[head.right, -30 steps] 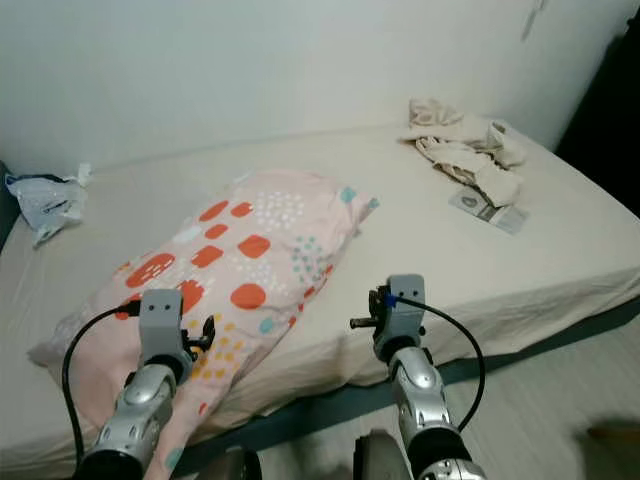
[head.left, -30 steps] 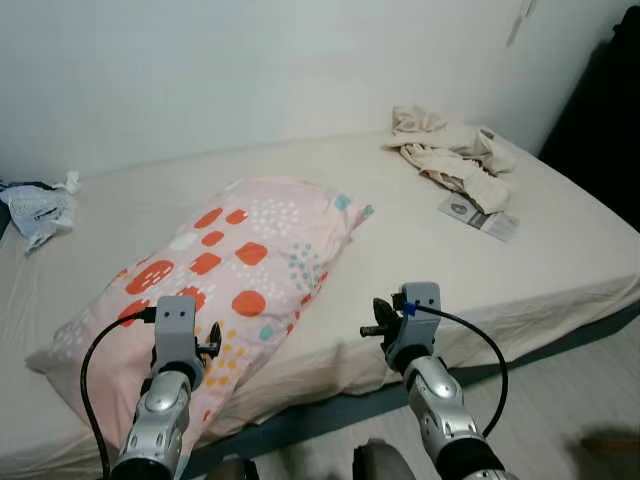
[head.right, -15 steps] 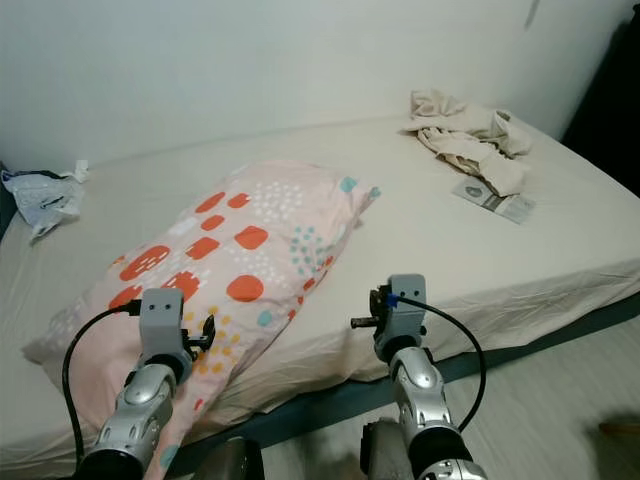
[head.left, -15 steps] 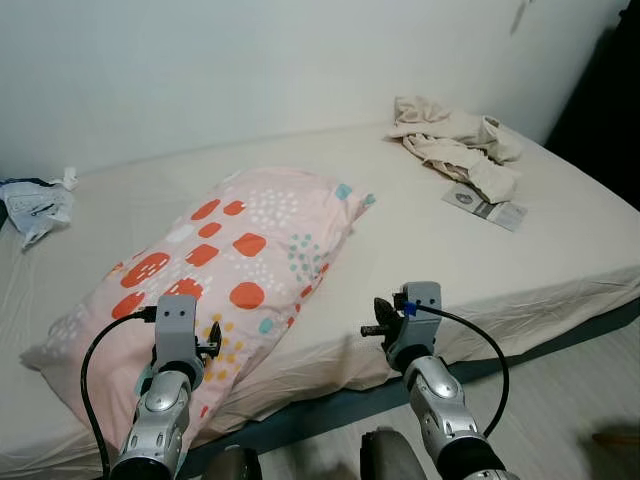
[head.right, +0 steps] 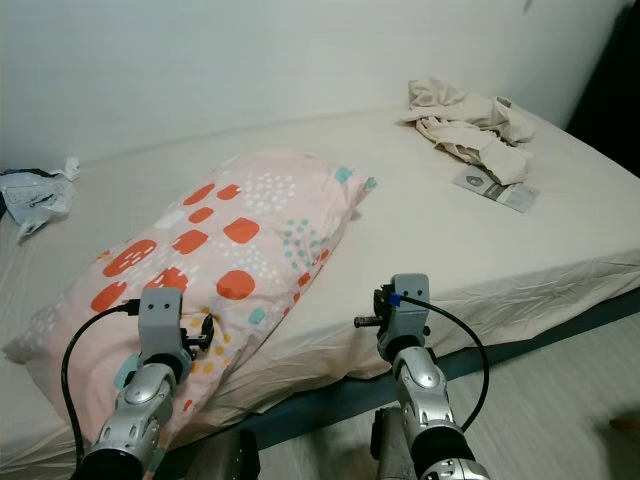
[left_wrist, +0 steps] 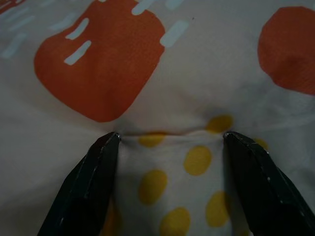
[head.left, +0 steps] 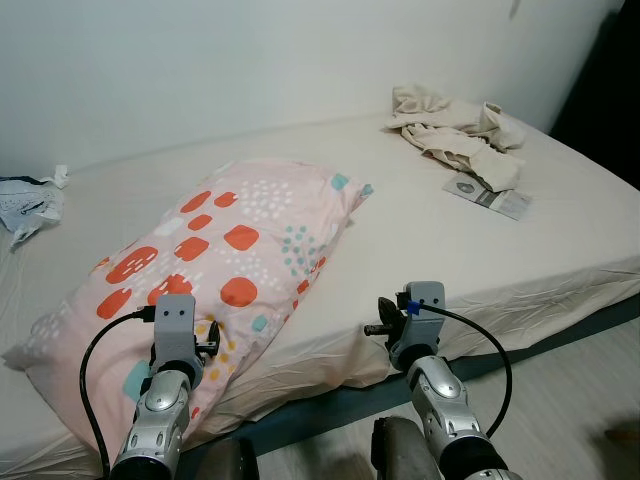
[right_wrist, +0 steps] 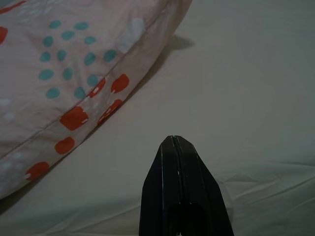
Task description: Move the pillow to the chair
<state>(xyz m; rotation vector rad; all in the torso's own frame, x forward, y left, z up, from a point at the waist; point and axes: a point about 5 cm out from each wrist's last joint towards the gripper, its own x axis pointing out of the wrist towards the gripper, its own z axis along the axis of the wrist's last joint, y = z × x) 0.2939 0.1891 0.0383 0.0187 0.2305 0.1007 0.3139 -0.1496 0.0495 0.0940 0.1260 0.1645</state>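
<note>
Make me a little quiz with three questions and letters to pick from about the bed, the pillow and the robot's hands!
1. Where does the pile of crumpled clothes lie?
A. on the floor
B. on the far right part of the bed
C. on top of the pillow

2. What colour are the biggest spots on the pillow?
A. orange-red
B. purple
C. black

3. How are the fingers of the left gripper?
A. shut tight with nothing between them
B. holding a booklet
C. open, pressed into the pillow

Answers: 1 B, the clothes sit near the wall on the robot's right, next to a booklet. 2 A, the large blobs are orange-red, with smaller teal, yellow and white marks. 3 C, the left wrist view shows two spread fingers with dotted pillow cloth between them, while the right gripper is shut over the bare sheet.
</note>
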